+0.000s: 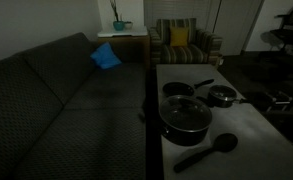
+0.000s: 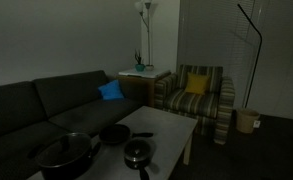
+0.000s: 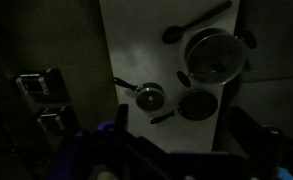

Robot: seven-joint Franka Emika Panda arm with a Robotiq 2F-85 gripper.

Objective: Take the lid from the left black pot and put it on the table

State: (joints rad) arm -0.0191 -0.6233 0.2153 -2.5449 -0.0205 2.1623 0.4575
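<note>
The large black pot (image 1: 186, 122) stands on the light table (image 1: 258, 140) with the glass lid (image 1: 186, 109) on it. Both exterior views show it, with the pot (image 2: 68, 156) and lid (image 2: 66, 147) at the table's near end. In the wrist view the lidded pot (image 3: 214, 55) is far below at the upper right, and the lid (image 3: 212, 50) shines pale. My gripper (image 3: 176, 122) is high above the table (image 3: 136, 50). Its dark fingers are spread apart with nothing between them. The arm does not show in the exterior views.
A shallow long-handled black pan (image 1: 178, 89) and a small lidded saucepan (image 1: 222, 96) stand behind the big pot. A black ladle (image 1: 206, 152) lies in front of it. A dark sofa (image 1: 56, 90) with a blue cushion (image 1: 105, 56) runs along the table. A striped armchair (image 1: 181, 40) stands beyond.
</note>
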